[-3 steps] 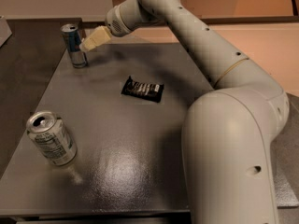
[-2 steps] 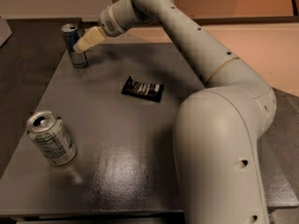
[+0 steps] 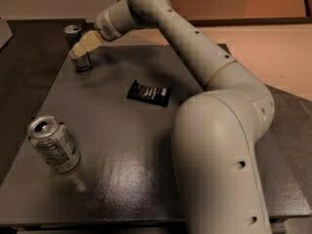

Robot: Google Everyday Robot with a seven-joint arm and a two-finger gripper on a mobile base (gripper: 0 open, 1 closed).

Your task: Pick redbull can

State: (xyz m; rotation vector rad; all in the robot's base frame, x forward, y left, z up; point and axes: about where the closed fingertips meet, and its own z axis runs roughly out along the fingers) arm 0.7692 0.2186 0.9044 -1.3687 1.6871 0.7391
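Note:
The redbull can (image 3: 72, 32) is a slim blue-and-silver can standing upright at the far left corner of the dark table (image 3: 146, 145). My gripper (image 3: 82, 47), with tan tips, is right at the can and covers its middle, so only the can's top and base show. The arm reaches to it from the right across the back of the table.
A wider silver-white can (image 3: 52, 144) with printed text stands near the front left. A black snack packet (image 3: 149, 92) lies flat in the middle. The arm's big white base (image 3: 219, 150) fills the right side. The table's left edge lies close beside the redbull can.
The gripper has moved left and closed in on the redbull can; it was just right of the can and now overlaps it. The cans and the packet have not moved.

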